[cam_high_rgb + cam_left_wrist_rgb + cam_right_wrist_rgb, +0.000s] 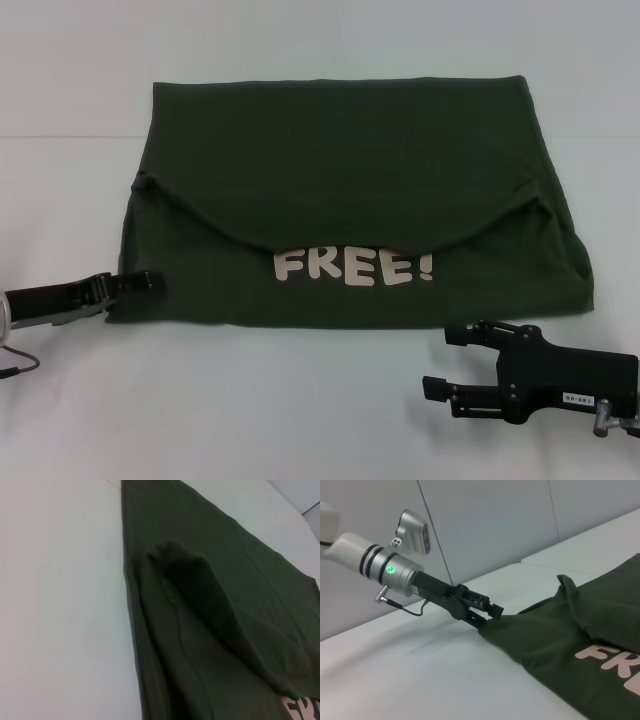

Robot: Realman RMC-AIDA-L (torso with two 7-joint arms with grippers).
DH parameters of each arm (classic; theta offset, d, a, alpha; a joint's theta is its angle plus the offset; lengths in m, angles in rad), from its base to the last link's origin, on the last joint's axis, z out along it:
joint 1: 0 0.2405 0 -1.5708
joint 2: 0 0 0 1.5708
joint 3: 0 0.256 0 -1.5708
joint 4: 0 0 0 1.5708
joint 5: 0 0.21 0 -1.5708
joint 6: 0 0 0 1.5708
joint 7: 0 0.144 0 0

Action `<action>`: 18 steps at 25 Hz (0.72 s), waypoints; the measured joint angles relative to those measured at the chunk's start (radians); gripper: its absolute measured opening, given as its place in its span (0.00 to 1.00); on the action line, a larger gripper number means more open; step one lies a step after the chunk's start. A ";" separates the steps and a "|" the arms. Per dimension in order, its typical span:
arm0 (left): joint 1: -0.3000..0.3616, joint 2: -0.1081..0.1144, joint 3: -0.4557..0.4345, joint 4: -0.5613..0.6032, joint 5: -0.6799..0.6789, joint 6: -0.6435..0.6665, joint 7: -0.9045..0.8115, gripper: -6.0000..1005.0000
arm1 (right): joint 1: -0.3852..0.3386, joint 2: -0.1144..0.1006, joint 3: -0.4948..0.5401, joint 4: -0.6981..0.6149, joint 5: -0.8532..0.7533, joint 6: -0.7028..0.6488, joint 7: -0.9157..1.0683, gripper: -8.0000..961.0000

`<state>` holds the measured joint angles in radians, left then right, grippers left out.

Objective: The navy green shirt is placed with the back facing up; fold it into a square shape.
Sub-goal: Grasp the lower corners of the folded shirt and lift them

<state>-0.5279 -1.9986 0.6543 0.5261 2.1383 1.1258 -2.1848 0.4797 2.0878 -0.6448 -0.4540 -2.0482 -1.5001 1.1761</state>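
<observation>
The navy green shirt (350,170) lies flat on the white table (250,400), with its upper part folded down in a curved flap over the front. Cream "FREE!" lettering (355,267) shows below that flap. My left gripper (148,282) is at the shirt's near left corner, open at the fabric edge; the right wrist view shows the left gripper (492,614) at that corner of the shirt (560,635). My right gripper (445,362) is open above the table just in front of the shirt's near right edge, holding nothing. In the left wrist view only the folded shirt (225,605) appears.
A seam (70,135) crosses the table behind the shirt. A thin cable (18,362) hangs from the left arm at the table's left edge. Grey wall panels (485,525) stand beyond the table. Bare tabletop lies in front of the shirt between the arms.
</observation>
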 joint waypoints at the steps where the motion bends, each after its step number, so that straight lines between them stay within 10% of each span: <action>1: -0.001 -0.001 0.000 0.000 0.000 0.000 0.000 0.88 | 0.000 0.000 0.001 0.000 0.000 0.000 0.000 0.93; 18: -0.002 -0.008 0.043 -0.001 0.012 -0.055 -0.002 0.71 | 0.001 0.000 0.008 0.000 0.004 -0.002 0.009 0.93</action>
<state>-0.5295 -2.0069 0.6975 0.5253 2.1508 1.0703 -2.1870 0.4810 2.0878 -0.6365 -0.4543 -2.0447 -1.5022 1.1849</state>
